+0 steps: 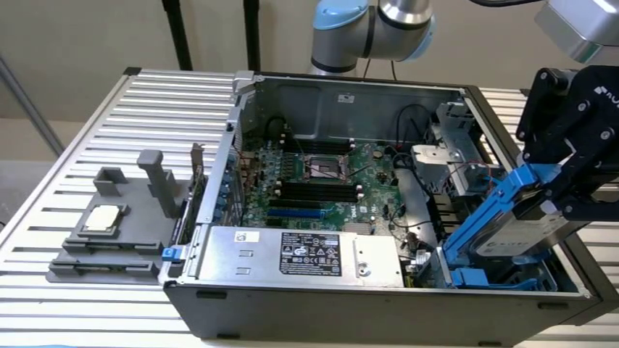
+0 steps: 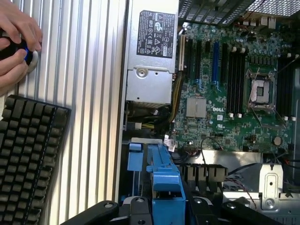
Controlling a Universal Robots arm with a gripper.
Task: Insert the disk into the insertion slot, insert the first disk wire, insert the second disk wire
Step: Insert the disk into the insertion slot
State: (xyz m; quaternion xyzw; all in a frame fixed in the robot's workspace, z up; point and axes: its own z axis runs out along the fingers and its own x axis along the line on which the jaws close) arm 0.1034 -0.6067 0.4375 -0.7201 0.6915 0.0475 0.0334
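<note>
The claw [image 1: 553, 197] is pressed onto the disk [image 1: 522, 230], its black fingers pinching the grey-silver body and the bright blue frame clipped around it. White lettering on the claw's black housing is cut off at the edge of the exterior view and cannot be read whole. In the wrist view the claw [image 2: 168, 208] shows with the blue frame of the disk [image 2: 165, 180] running out from between its fingers.

The disk hangs tilted over the near corner of the open computer case [image 1: 387, 308], on the exterior view's right. Its lower end points down into the slot [image 1: 476, 278], a blue-grey cage with bright blue tabs. Whether the two touch I cannot tell. The print on the disk's pale label is too small to read.

Beside the slot lies the silver power supply [image 1: 290, 255] with a black label of fine white print and marks, not legible. Beyond it sits the green motherboard [image 2: 225, 93], where white letters read "DELL".

The case stands on a ribbed metal tabletop [image 1: 126, 130]. A grey holder [image 1: 116, 239] there carries a square chip [image 1: 103, 219]. In the wrist view a black keyboard [image 2: 28, 159] lies on the tabletop, and a person's hands [image 2: 16, 42] grip a small black device with a blue light.
</note>
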